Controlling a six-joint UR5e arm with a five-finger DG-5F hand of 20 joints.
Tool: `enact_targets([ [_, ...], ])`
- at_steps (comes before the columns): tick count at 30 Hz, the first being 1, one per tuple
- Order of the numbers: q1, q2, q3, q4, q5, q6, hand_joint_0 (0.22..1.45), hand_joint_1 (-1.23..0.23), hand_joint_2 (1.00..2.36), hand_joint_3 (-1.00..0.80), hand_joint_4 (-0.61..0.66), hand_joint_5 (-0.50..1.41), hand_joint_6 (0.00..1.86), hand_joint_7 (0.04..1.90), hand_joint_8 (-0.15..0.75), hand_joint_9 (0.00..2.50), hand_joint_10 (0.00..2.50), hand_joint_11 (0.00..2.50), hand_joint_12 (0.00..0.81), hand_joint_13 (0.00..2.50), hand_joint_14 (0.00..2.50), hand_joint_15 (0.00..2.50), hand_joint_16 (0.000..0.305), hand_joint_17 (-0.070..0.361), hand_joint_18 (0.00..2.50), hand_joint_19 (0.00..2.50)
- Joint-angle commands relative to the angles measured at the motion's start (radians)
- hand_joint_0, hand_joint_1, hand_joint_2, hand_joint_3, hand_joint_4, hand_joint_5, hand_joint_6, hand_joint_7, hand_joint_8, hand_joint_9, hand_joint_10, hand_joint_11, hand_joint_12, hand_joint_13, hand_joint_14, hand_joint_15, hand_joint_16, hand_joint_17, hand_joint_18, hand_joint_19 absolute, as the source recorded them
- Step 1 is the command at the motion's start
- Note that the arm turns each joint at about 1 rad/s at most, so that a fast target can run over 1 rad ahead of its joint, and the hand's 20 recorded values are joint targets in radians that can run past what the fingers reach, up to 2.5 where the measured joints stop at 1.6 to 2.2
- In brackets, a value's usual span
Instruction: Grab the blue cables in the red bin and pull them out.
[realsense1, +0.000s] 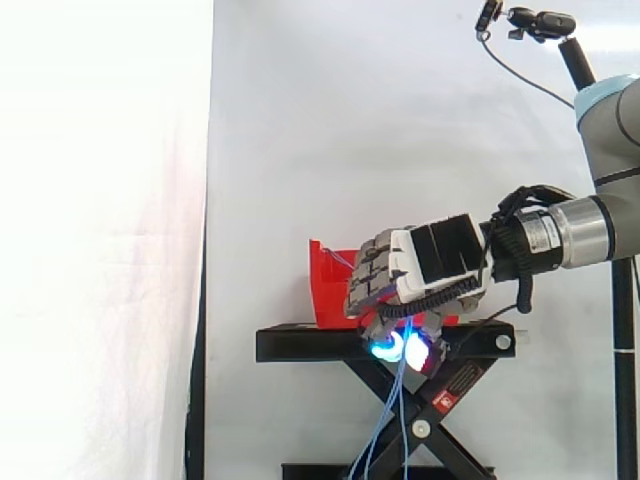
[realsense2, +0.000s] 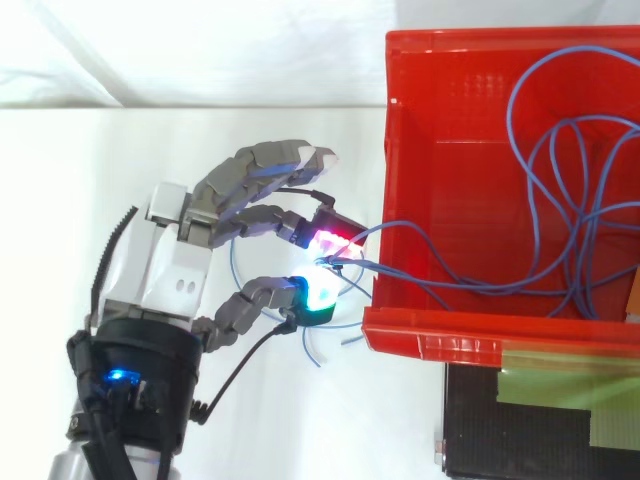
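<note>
The red bin (realsense2: 412, 150) sits on a black stand (realsense1: 300, 345) and holds loose loops of thin blue cables (realsense2: 545, 170). Several strands run over the bin's near wall to my hand (realsense2: 180, 265), which hovers just outside that wall. A magenta-glowing pad and a cyan-green pad (realsense2: 318, 297) pinch the strands between them; the other fingers curl above. In the side view my hand (realsense1: 430, 260) is in front of the bin (realsense1: 325, 290), and blue cables (realsense1: 385, 435) hang down from the glowing pads past the stand's scissor legs.
A white curtain backs the work. The stand's black top (realsense2: 520, 430) with a strip of greenish tape shows below the bin. A small camera on a pole (realsense1: 540, 22) stands at the upper right of the side view.
</note>
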Motion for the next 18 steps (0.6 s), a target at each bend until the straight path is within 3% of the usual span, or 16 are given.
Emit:
enact_targets([
  [1,0.003,0.0,0.0,0.001,0.0,0.092,0.89,-0.82,1.0,-1.0,-0.02,0.94,0.39,0.7,0.178,0.77,0.02,0.43,0.287,0.77,0.02,0.47,0.04,0.091,0.6,0.58],
  [3,0.005,0.0,0.001,0.001,-0.002,0.221,0.89,-0.82,1.0,-1.0,-0.03,0.94,0.39,0.7,0.18,0.77,0.02,0.44,0.289,0.77,0.02,0.46,0.041,0.091,0.6,0.58],
  [4,0.005,0.0,0.001,0.001,-0.002,0.221,0.89,-0.82,1.0,-1.0,-0.02,0.94,0.39,0.7,0.179,0.77,0.02,0.44,0.289,0.77,0.02,0.47,0.04,0.091,0.6,0.57],
  [5,0.005,0.0,0.0,0.001,-0.006,0.303,0.89,-0.82,1.0,-1.0,-0.02,0.94,0.39,0.7,0.18,0.77,0.02,0.44,0.289,0.77,0.02,0.47,0.041,0.091,0.6,0.57],
  [9,0.005,0.003,0.007,-0.001,-0.014,0.425,0.89,-0.82,1.0,-1.0,-0.02,0.93,0.39,0.7,0.179,0.76,0.02,0.44,0.29,0.77,0.02,0.47,0.041,0.091,0.6,0.57],
  [14,0.002,0.003,0.029,-0.004,-0.012,0.528,0.89,-0.82,1.0,-1.0,-0.01,0.93,0.4,0.7,0.179,0.76,0.02,0.44,0.29,0.77,0.02,0.47,0.04,0.091,0.6,0.58],
  [18,0.005,0.003,0.029,-0.013,-0.012,0.68,0.89,-0.82,1.0,-1.0,-0.01,0.93,0.4,0.7,0.18,0.76,0.02,0.44,0.29,0.77,0.02,0.47,0.04,0.091,0.59,0.58],
])
